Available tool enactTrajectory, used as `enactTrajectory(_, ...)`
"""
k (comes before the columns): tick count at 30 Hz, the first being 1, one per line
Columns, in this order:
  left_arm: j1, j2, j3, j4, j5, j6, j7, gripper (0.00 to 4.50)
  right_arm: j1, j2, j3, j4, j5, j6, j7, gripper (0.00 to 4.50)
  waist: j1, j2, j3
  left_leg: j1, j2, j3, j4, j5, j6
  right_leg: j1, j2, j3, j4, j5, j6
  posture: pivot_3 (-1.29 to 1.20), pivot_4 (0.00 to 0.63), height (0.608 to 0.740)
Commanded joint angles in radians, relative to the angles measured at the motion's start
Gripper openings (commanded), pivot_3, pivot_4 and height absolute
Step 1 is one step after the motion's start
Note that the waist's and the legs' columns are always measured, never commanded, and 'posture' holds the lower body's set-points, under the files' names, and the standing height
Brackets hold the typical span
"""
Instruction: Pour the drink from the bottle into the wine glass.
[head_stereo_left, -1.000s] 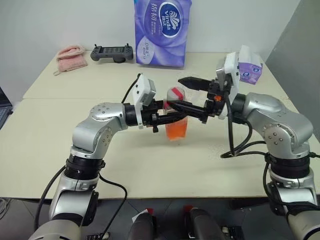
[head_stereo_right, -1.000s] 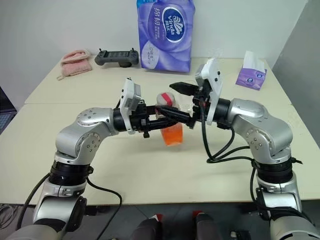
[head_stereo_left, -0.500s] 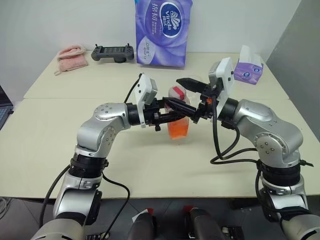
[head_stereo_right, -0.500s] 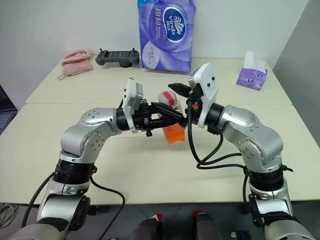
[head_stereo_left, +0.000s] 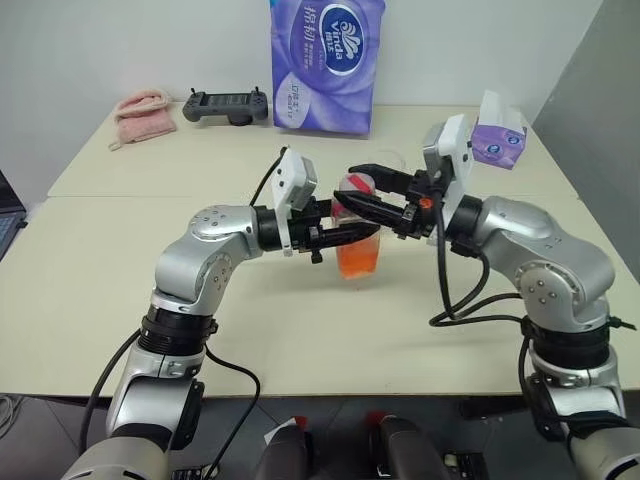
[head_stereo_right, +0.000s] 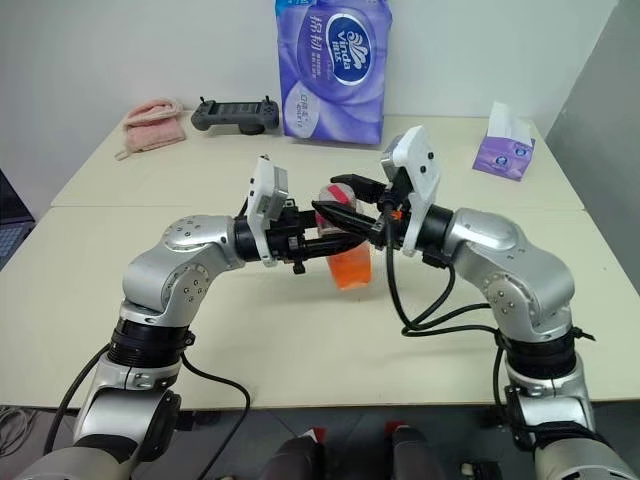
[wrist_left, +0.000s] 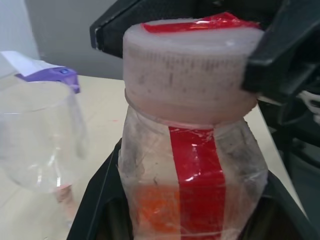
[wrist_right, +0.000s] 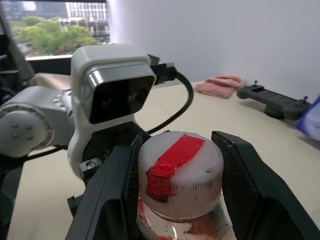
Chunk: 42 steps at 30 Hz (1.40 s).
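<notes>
1. My left gripper (wrist_left: 192, 210) is clamped on the body of the bottle (wrist_left: 192, 165), holding it upright above the table (head_stereo_left: 130, 270). In my left wrist view the black fingers (wrist_left: 100, 200) press against both sides of the squarish plastic.

2. My right gripper (wrist_right: 180, 185) reaches in from the opposite side, level with the bottle's top. Its two fingers (wrist_right: 107, 195) stand to either side of the white cap (wrist_right: 181, 172), close against it. The left finger appears to touch the cap; I cannot tell if the other does.

3. The cap carries a strip of red tape across its top. A matching red strip runs down the bottle's side below it.

4. The drink (head_stereo_left: 357, 256) is an orange-red liquid filling the lower part of the bottle, just beneath my left fingers.

5. The wine glass (wrist_left: 37, 135) stands on the table just beyond the bottle, on the far side from me. Its clear bowl looks empty.

6. Farther off, well past my grippers, a purple tissue pack (head_stereo_left: 325, 62), a black controller (head_stereo_left: 224, 104) and a pink cloth (head_stereo_left: 142, 112) sit along the table's far edge. A small purple tissue box (head_stereo_left: 499, 138) lies beyond my right arm.
</notes>
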Motion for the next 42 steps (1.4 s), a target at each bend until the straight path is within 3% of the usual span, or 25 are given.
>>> enactTrajectory(1,-0.048,0.036,0.025,-0.084,-0.098,0.043,-0.086,1.82,-0.098,-0.033,-0.003,0.117,0.014,-0.052,0.178,1.88,-0.002,0.0,0.0,0.0,0.0,0.0,0.0,0.0,0.0,0.0,0.0,0.0,0.0,0.0,0.0,0.0,0.15,0.74)
enactTrajectory(6,-0.068,0.093,0.047,-0.123,-0.145,0.08,-0.115,1.82,-0.173,-0.069,-0.011,0.238,0.024,-0.013,0.285,1.88,-0.001,0.0,0.0,0.0,0.001,0.0,0.0,0.0,0.0,0.0,0.0,0.0,0.0,0.0,0.0,0.0,0.15,0.74)
enactTrajectory(9,-0.054,0.1,0.061,-0.1,-0.107,0.055,-0.066,1.82,-0.118,-0.131,-0.066,0.15,0.093,0.066,0.284,2.93,0.008,0.0,0.0,-0.001,0.0,-0.001,0.0,0.0,0.0,0.0,-0.001,-0.001,-0.001,0.0,0.0,0.0,0.15,0.74)
enactTrajectory(13,-0.015,0.091,0.077,-0.109,-0.096,0.044,-0.014,1.82,-0.028,-0.166,-0.154,-0.019,0.152,0.151,0.137,4.31,0.015,0.0,0.0,-0.004,-0.002,-0.003,0.001,0.0,0.0,0.0,-0.005,-0.003,-0.002,0.0,0.0,0.0,0.15,0.74)
enactTrajectory(21,0.018,0.033,0.055,-0.099,-0.073,0.015,0.055,1.82,0.053,-0.006,-0.142,-0.241,0.092,0.168,-0.259,4.31,0.003,0.0,0.0,-0.003,-0.001,-0.004,0.0,0.002,0.0,-0.001,-0.004,-0.003,0.001,0.0,0.0,0.0,0.15,0.74)
enactTrajectory(33,-0.017,0.03,0.035,-0.049,-0.06,-0.004,0.015,1.82,0.025,0.049,-0.081,-0.238,0.071,0.16,-0.305,4.31,0.002,0.0,0.0,-0.003,-0.004,-0.004,0.0,0.003,0.001,0.0,-0.003,-0.003,0.0,0.001,0.001,0.0,0.15,0.74)
enactTrajectory(36,-0.016,0.032,0.035,-0.047,-0.056,-0.004,0.009,1.82,0.022,0.061,-0.09,-0.235,0.085,0.164,-0.31,3.72,0.002,0.0,0.0,-0.003,-0.003,-0.004,0.0,0.003,0.001,-0.001,-0.003,-0.003,0.0,0.001,0.001,0.0,0.15,0.74)
enactTrajectory(42,-0.015,0.039,0.037,-0.045,-0.053,-0.002,0.009,1.82,0.02,0.064,-0.105,-0.238,0.134,0.183,-0.312,1.63,0.002,0.0,0.0,-0.003,-0.004,-0.004,0.0,0.003,0.001,-0.001,-0.003,-0.003,0.0,0.001,0.001,0.0,0.15,0.74)
